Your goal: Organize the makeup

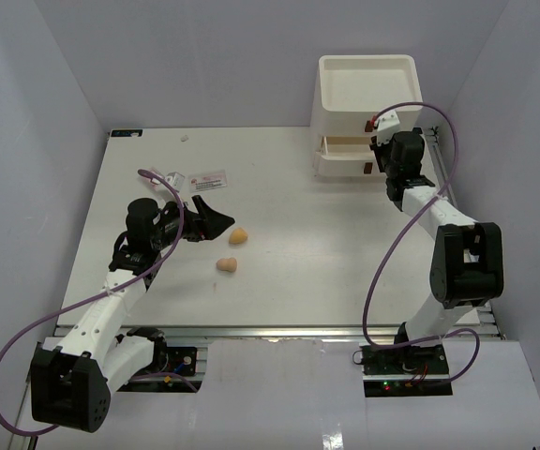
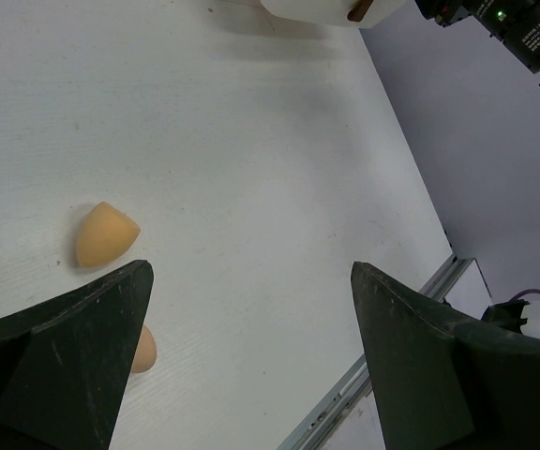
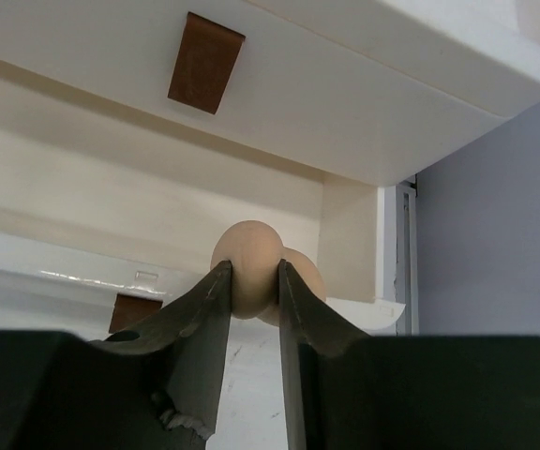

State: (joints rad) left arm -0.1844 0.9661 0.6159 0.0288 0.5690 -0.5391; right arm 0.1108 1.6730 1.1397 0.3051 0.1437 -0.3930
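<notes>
Right hand (image 3: 253, 268) pinching sponge (image 3: 247, 242), over open drawer (image 3: 54, 286)

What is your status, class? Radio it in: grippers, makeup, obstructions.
Left gripper open over table. Right gripper shut on a sponge at the open drawer. Two sponges, packets loose on table. No obstruction seen.

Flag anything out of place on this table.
Two tan sponges lie loose mid-table, and flat packets are scattered askew at the far left, away from the drawer unit. One drawer stands open, where the right fingers pinch a third sponge. Nothing looks spilled or damaged.
</notes>
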